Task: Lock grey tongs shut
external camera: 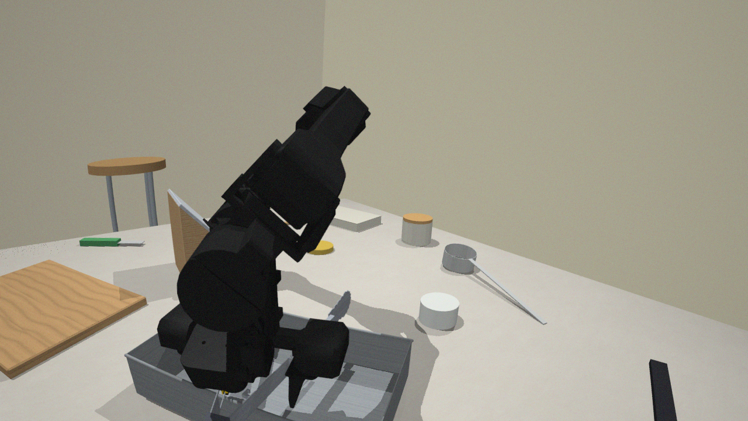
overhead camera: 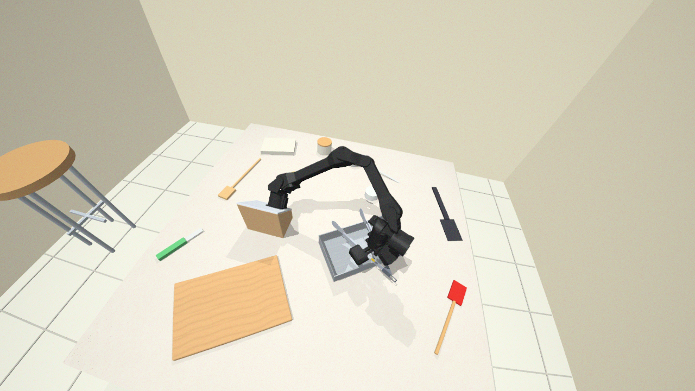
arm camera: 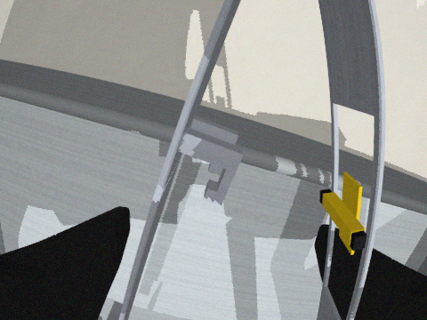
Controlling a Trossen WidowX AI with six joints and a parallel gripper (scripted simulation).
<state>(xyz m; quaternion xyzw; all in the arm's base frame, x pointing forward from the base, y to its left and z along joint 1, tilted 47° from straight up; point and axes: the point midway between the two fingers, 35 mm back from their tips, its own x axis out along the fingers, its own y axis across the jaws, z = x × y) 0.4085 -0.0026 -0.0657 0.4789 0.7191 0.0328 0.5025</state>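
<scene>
The grey tongs lie open across the roasting tin, with their hinge end past its front wall. One arm carries a yellow tab, the other a grey catch. My gripper is open and low at the tin. In the wrist view, the left finger is outside the left tong arm with a gap, and the right tong arm crosses in front of the right finger. Contact there cannot be told. The wooden board bears nothing.
A wooden block carries the arm. A white pot, a metal pan and a lidded jar stand behind the tin. A black spatula and a red spatula lie right, a green-handled tool left.
</scene>
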